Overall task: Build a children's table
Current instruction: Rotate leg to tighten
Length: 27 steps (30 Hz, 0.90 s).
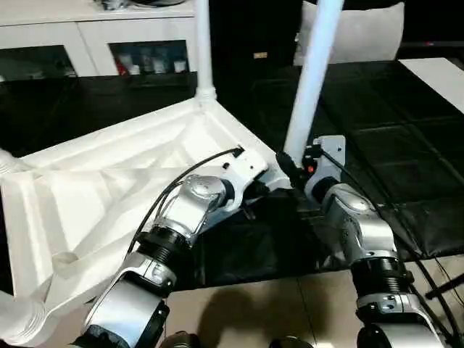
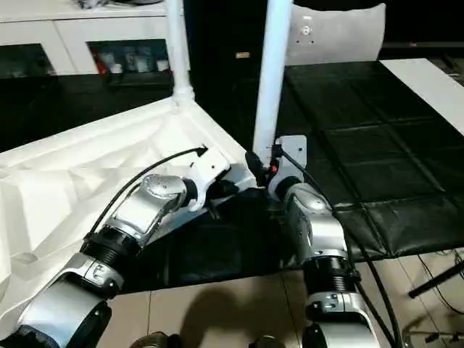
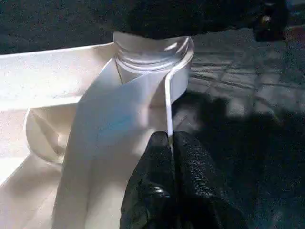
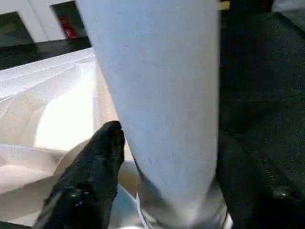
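Plainly upturned on the black-covered work table [image 1: 406, 130]: the white table top [image 1: 80, 210], ribbed underside showing. Already seated in a far corner socket: one leg [image 1: 202, 43], standing straight. Leaning at the near corner socket [image 3: 152, 52]: a second leg [image 1: 312, 80], base at the socket and, judging by the tilt, not yet fully home. At the left edge, two more seated legs, mostly cropped. Clamped on the top's thin rim beside that socket: the left gripper [image 3: 170, 143], steadying. Wrapped about the leaning leg's base: the right gripper [image 4: 157, 157], grasping it. Nearly done, then.
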{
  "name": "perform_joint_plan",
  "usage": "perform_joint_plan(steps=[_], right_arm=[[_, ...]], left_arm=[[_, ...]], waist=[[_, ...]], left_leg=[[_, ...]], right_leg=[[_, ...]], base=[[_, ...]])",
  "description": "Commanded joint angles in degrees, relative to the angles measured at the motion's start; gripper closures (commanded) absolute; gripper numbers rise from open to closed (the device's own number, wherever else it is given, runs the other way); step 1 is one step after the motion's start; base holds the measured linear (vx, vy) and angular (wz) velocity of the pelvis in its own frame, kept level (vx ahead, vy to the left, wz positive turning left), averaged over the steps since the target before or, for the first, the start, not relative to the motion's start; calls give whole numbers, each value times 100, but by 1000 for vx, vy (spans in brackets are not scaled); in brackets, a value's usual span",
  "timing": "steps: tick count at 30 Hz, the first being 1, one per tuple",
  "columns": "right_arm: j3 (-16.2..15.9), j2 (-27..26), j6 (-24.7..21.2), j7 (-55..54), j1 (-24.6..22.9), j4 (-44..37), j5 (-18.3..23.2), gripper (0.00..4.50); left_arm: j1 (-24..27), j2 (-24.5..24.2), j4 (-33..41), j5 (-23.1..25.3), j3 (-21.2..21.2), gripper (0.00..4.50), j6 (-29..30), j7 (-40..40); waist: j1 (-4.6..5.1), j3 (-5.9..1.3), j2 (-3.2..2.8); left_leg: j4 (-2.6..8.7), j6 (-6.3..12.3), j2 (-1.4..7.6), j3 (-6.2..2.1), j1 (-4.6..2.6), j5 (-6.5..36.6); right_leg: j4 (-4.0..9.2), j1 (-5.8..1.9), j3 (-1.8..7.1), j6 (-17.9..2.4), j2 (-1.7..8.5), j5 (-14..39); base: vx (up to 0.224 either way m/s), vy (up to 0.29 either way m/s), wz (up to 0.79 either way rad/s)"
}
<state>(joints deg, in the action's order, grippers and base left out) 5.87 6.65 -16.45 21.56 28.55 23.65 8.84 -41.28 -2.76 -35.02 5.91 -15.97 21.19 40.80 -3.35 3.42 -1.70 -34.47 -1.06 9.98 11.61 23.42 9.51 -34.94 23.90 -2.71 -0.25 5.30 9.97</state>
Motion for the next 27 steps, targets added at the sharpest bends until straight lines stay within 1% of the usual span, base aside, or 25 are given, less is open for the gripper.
perform_joint_plan(steps=[1,2,3,4,5,6,7,8,9,10,12,13,14,15,16,17,18,19,20,21,22,24,25,27], right_arm=[[-191,326,205,652,-163,-154,20,116],[-205,403,241,781,-192,-174,45,107],[-248,556,260,1118,-255,-251,119,107],[-280,664,271,1360,-300,-309,171,96],[-321,773,312,1587,-340,-356,197,74],[-396,927,340,1830,-386,-401,184,67],[-421,971,352,1913,-402,-417,187,67],[-541,1233,369,2404,-487,-517,234,63],[-601,1387,353,2698,-532,-577,284,58],[-636,1487,357,2910,-553,-611,328,46],[-818,1805,376,3506,-603,-712,389,46],[-874,1888,369,3673,-613,-733,415,46],[-937,1990,342,3917,-607,-754,466,46],[-990,2077,316,4162,-581,-746,503,46],[-1014,2112,305,4271,-563,-735,516,46],[-1072,2167,381,4417,-540,-707,486,46],[-1118,2214,450,4539,-523,-686,462,46],[-1155,2244,463,4648,-507,-664,465,46],[-1212,2281,508,4839,-462,-601,481,62],[-1230,2292,498,4905,-445,-581,500,73],[-1248,2302,469,4974,-428,-564,526,82],[-1322,2345,382,5264,-386,-551,626,87],[-1360,2371,312,5395,-379,-570,673,105],[-1457,2450,212,5665,-387,-644,748,127]], left_arm=[[-84,-194,335,-111,-53,450,-345,407],[-68,-257,335,-113,-62,450,-379,487],[-41,-369,322,-120,-92,450,-482,668],[-24,-441,312,-124,-113,450,-550,787],[-11,-508,296,-128,-126,450,-593,896],[4,-604,272,-110,-156,450,-721,1020],[10,-631,270,-109,-166,450,-747,1057],[54,-821,271,-111,-239,450,-942,1347],[83,-947,276,-122,-291,450,-1075,1553],[98,-1037,274,-131,-330,450,-1154,1716],[152,-1309,285,-185,-469,450,-1464,2302],[169,-1379,291,-218,-505,450,-1582,2478],[181,-1466,310,-278,-529,450,-1624,2710],[195,-1545,317,-338,-552,450,-1771,2962],[201,-1578,315,-364,-562,450,-1865,3079],[212,-1627,338,-404,-586,450,-1927,3256],[220,-1664,351,-434,-602,450,-1969,3397],[220,-1698,357,-437,-628,450,-2000,3489],[209,-1762,340,-434,-696,450,-2102,3665],[206,-1786,335,-438,-722,450,-2143,3735],[204,-1812,335,-443,-751,450,-2181,3810],[193,-1877,331,-476,-820,450,-2283,4043],[189,-1890,329,-494,-832,450,-2322,4120],[175,-1908,316,-519,-843,450,-2383,4251]], waist=[[-42,-460,49],[-41,-456,68],[-54,-457,70],[-54,-466,71],[-59,-465,61],[-62,-465,53],[-52,-464,61],[-61,-473,57],[-61,-465,60],[-73,-459,55],[-107,-462,61],[-139,-454,45],[-141,-448,50],[-166,-449,52],[-207,-435,47],[-209,-433,44],[-228,-439,47],[-228,-435,46],[-238,-432,58],[-245,-439,71],[-257,-436,65],[-281,-435,80],[-287,-434,78],[-312,-436,73]], left_leg=[[363,376,266,-144,-196,1016],[367,371,268,-141,-190,1044],[364,368,269,-144,-191,1048],[359,403,263,-145,-179,1046],[357,421,264,-147,-175,1042],[355,444,264,-151,-174,1020],[357,460,274,-147,-177,1005],[349,467,270,-155,-174,997],[360,501,275,-158,-177,1070],[357,494,285,-150,-187,1097],[357,500,298,-151,-190,1082],[362,479,309,-147,-204,1115],[365,459,315,-139,-202,1139],[363,436,313,-138,-217,1192],[379,373,331,-133,-235,1342],[386,343,333,-136,-236,1382],[391,284,341,-142,-253,1437],[399,258,344,-142,-250,1453],[405,223,347,-137,-260,1501],[405,218,346,-143,-254,1487],[405,217,343,-144,-246,1463],[398,229,339,-138,-249,1475],[397,231,341,-137,-245,1463],[399,242,349,-141,-252,1433]], right_leg=[[424,-314,171,-1279,301,945],[438,-325,173,-1252,298,952],[433,-329,174,-1247,308,947],[416,-342,176,-1270,305,835],[413,-342,176,-1281,307,806],[409,-340,174,-1286,303,764],[403,-333,175,-1319,305,731],[395,-339,168,-1332,309,720],[410,-347,164,-1332,300,781],[405,-331,172,-1353,301,795],[396,-334,170,-1390,306,784],[396,-318,168,-1417,305,834],[390,-314,173,-1424,303,855],[396,-308,170,-1431,305,922],[404,-288,177,-1423,319,1140],[408,-284,180,-1414,319,1192],[407,-277,178,-1408,326,1249],[402,-277,181,-1407,324,1254],[404,-268,185,-1412,327,1271],[395,-278,185,-1405,334,1270],[393,-278,188,-1403,339,1260],[395,-279,190,-1388,345,1331],[400,-277,194,-1378,350,1349],[400,-277,190,-1367,349,1388]], base=[[0,0,0],[0,0,0],[0,0,0],[0,0,0],[0,0,0],[0,0,0],[0,0,0],[0,0,0],[0,0,0],[0,0,0],[0,0,0],[0,0,0],[0,0,0],[0,0,0],[0,0,0],[0,0,0],[0,0,0],[0,0,0],[0,0,0],[0,0,0],[0,0,0],[0,0,0],[0,0,0],[0,0,0]])
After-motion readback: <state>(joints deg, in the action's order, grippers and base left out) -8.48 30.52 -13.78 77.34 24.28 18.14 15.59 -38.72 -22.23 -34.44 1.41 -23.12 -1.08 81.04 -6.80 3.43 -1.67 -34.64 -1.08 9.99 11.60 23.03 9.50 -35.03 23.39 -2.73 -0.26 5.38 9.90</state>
